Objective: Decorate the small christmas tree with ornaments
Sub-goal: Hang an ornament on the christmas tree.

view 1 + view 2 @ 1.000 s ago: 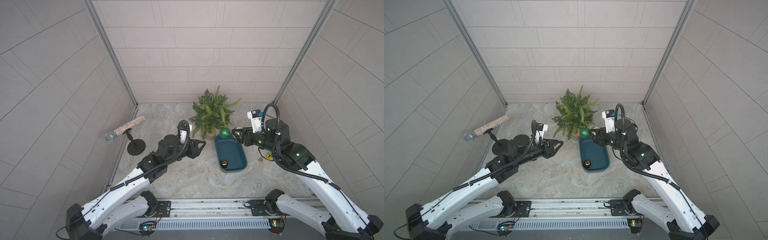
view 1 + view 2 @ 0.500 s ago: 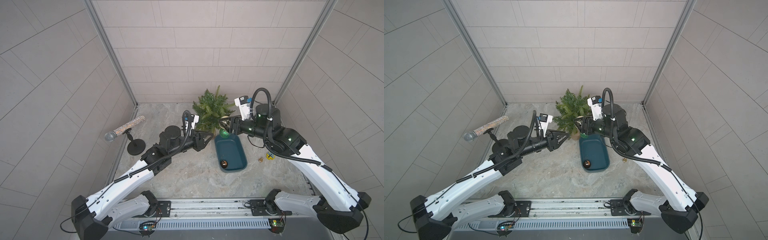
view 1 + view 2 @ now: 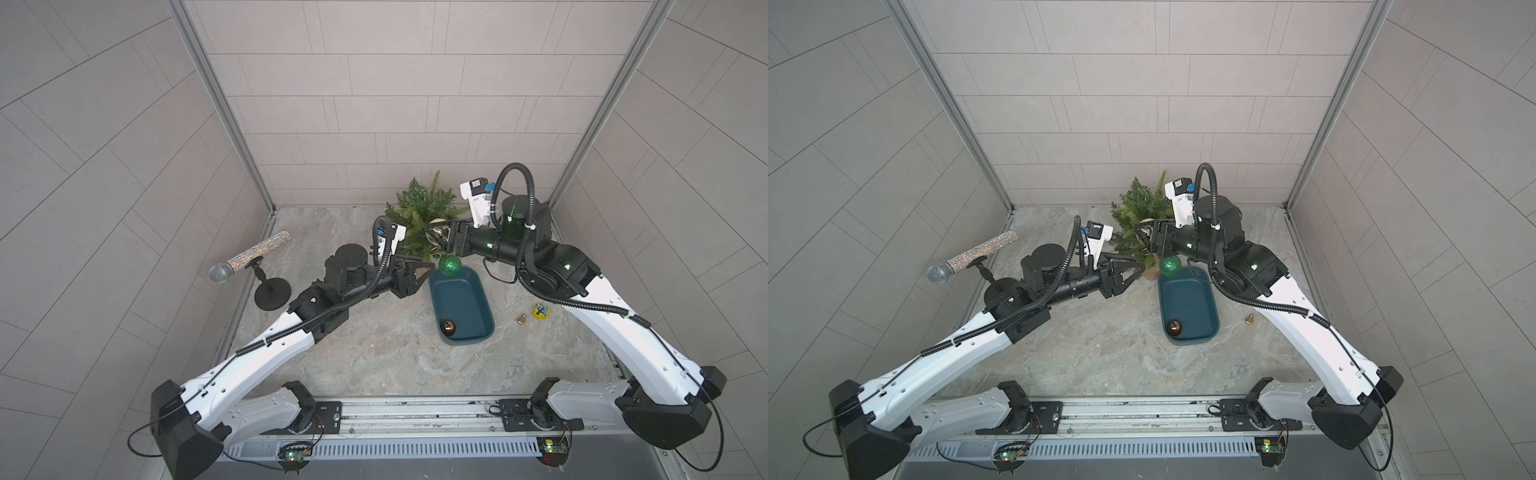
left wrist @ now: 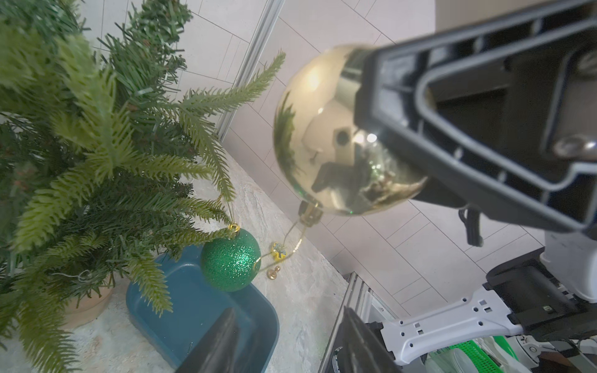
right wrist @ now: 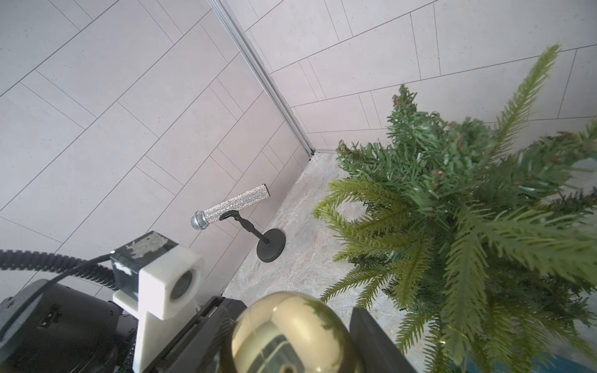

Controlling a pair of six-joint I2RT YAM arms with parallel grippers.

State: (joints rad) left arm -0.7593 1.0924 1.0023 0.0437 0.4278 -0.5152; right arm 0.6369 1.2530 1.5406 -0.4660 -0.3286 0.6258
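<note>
Status: about one of three up, second in hand.
- Mottled grey stone-look tabletop (image 3: 374, 353): flat, matte.
- Small green artificial fir tree (image 3: 417, 208): soft plastic needle branches and a tan cylindrical base. It stands upright at the back of the table.
- Dark teal rounded-rectangle plastic tray (image 3: 457, 295): smooth with shallow walls, just in front of the tree.
- Right gripper (image 5: 287, 311): jaws clamped on the pale gold mirror-smooth bauble (image 4: 323, 129). It's held up just beside the branches. The cap and thin gold cord loop dangle free, on no branch. Not hung yet.
- Left gripper (image 4: 289, 310): jaws apart, empty, low beside the tree base and tray.
- Glittery green bauble (image 4: 230, 260): rough sparkle finish. It hangs from a low branch tip by its gold loop, at the tray's far end. Looks done.
- Copper-bronze glossy bauble (image 3: 448, 327): lies in the tray's near corner, untouched.

Left to do, as I read it: hook the gold loop on a branch, then hang the copper one.
</note>
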